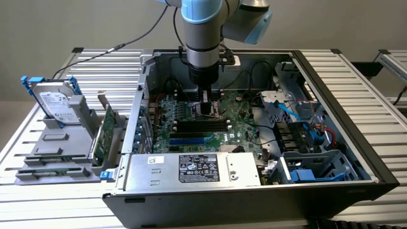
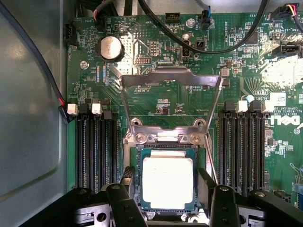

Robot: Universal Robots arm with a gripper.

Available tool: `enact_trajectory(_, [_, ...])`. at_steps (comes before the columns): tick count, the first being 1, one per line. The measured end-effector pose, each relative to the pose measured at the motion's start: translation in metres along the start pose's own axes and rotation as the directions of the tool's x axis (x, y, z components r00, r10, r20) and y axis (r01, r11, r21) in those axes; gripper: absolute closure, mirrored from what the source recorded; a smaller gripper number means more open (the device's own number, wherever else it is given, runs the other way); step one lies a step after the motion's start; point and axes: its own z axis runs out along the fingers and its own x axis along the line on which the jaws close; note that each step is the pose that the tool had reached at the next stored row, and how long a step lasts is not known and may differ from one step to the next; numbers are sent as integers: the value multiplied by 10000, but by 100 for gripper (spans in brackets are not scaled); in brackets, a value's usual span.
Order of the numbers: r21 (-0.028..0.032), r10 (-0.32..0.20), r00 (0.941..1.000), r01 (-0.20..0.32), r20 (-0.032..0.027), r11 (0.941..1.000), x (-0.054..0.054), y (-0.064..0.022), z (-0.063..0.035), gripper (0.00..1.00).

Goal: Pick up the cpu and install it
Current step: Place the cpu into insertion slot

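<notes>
Arm (image 1: 202,28) down in the PC case (image 1: 343,95), cpu (image 2: 168,182) sitting in its socket (image 2: 134,153)
Hard drive (image 1: 54,102) and green card (image 1: 105,131) sit on the exterior view's left; further right the gripper (image 1: 208,110) hangs over the motherboard (image 1: 190,136), jaws wide, one finger either side of the cpu.

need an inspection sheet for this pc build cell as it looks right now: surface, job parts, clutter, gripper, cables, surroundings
surface: slatted metal table carrying an open computer case
job's things: cpu lies flat in the motherboard socket, load plate raised
clutter: hard drive and green circuit card stand in a grey rack at the exterior view's left
grippers: gripper open, fingers either side of the cpu; contact unclear
cables: black cables cross the board; blue cable inside the case
surroundings: plain wall
</notes>
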Motion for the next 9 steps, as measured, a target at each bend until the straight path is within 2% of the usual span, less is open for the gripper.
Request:
enact_trajectory(4, [-1, 0, 10000, 0, -1, 10000, 2, 4, -45, 38])
enact_trajectory(9, [0, 0, 10000, 0, -2, 10000, 5, 13, -160, 38])
